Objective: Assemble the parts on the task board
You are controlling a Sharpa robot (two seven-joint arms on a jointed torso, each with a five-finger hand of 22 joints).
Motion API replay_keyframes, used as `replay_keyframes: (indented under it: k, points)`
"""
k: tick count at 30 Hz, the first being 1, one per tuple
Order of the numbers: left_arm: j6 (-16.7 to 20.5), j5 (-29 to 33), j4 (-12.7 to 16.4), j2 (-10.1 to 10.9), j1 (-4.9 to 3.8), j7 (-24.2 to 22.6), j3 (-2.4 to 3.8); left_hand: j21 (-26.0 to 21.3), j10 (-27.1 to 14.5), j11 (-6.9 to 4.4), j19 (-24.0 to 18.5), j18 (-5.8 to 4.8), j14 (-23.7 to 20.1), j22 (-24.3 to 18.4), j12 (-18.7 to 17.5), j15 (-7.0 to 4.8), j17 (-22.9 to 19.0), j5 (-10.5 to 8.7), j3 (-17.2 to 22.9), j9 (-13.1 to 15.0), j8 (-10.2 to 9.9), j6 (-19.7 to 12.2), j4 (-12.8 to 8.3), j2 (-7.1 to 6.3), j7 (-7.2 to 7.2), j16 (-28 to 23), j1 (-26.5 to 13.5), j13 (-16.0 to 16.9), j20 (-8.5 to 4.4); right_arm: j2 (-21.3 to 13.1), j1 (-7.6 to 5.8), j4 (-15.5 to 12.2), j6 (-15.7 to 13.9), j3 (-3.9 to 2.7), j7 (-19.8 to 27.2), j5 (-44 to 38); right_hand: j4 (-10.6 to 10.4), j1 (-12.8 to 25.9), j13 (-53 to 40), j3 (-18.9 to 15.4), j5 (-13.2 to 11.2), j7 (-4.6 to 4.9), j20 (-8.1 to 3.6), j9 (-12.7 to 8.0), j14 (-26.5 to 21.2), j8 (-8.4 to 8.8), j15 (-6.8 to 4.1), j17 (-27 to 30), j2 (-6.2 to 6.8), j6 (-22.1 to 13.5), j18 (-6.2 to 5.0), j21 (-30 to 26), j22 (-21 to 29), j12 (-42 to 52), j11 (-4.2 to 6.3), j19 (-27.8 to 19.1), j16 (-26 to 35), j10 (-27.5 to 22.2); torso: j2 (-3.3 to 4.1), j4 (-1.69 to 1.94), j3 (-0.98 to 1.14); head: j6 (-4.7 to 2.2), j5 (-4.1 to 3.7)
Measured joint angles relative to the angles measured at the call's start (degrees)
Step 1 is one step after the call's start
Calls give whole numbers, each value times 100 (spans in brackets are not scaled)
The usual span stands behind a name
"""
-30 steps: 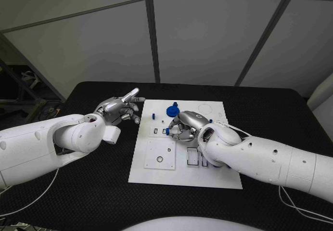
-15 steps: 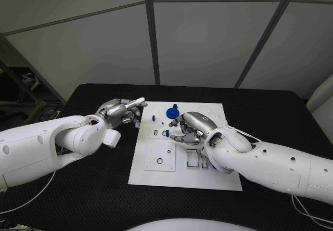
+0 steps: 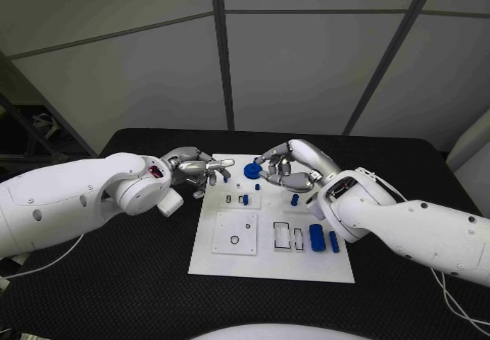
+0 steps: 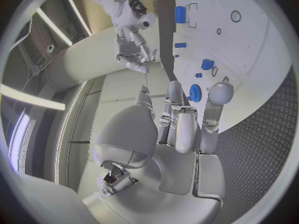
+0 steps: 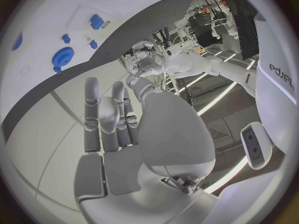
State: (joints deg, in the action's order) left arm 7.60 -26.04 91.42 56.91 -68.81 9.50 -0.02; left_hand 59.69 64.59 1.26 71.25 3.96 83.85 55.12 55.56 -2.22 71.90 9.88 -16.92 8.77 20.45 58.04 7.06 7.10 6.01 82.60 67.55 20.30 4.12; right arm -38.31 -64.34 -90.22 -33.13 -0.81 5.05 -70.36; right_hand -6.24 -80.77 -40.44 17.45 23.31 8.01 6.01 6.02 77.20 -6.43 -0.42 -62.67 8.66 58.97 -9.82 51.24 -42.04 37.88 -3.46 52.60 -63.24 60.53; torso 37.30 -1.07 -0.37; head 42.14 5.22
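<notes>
- The task board (image 3: 230, 262) is a white plate that lies flat in the middle of the black tabletop (image 3: 122, 283), with its long axis running away from the robot.
- A round blue gear (image 3: 252, 169) stands at the far end of the board, between the two hands; its flat face is turned up.
- Two long blue parts (image 3: 325, 238) lie side by side near the right edge of the board, and their long axes follow the long axis of the board.
- A smaller blue part (image 3: 294, 200) sits in the middle of the board, just below the right hand; whether it stands or lies I cannot tell.
- The left hand (image 3: 197, 170) is at the far left corner of the board, its fingers a little apart and pointing to the gear, with nothing in them.
- The right hand (image 3: 289, 168) hovers just to the right of the gear, fingers loosely curled and apart, and it seems to hold nothing.
- In the left wrist view, the gear (image 4: 195, 92) shows just beyond the fingertips (image 4: 222, 91), not touching them.
</notes>
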Motion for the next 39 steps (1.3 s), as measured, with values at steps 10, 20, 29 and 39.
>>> replay_keyframes:
  k: [10,20,29,39]
  points:
    - [-682,-1570,-677,-856,-500,1323,-91,399,164,-111,287,125,20,425,47,-65,305,-59,-172,293,450,57,419,-46,-136,127,-137,98,-93,-533,-272,-96,48,-150,278,1292,167,14,1985,357,-13,90,96,-51,-686,54,116,2494,52,296,0,-1149,739,-2107,-42,-175,3658,658,-88,-23,-4,32,21]
    - [-1483,-2530,-1427,-1714,-908,1786,-492,484,190,-137,333,429,20,506,46,-105,304,-59,-161,491,580,80,509,-46,-187,127,-136,130,-133,-917,-377,-170,124,-161,383,1884,238,154,2918,344,-13,105,165,-77,-234,200,173,3392,-46,410,1,-1648,1115,-3028,-106,66,5019,1146,-115,-30,6,60,43]
    - [-2067,-3018,-1841,-2187,-973,1960,-639,755,260,-126,502,345,20,799,59,-105,304,-59,-142,534,506,-30,528,8,-165,173,-82,341,-144,-957,-390,-152,173,-162,405,2041,345,208,3355,357,-14,105,282,-119,-241,252,317,3971,-39,410,1,-2103,1409,-3402,-176,-9,5768,1277,-104,-31,7,89,73]
    - [-2392,-3198,-2033,-2429,-982,2033,-731,544,72,-1,383,339,12,544,-110,-65,216,-59,-163,534,143,-248,550,-16,-36,61,3,325,-71,-946,-392,-142,194,-161,413,2096,382,208,3503,361,-14,147,333,-133,-340,251,379,4169,-38,368,2,-2263,1512,-3401,-240,-79,5957,1212,-97,-29,-1,137,64]
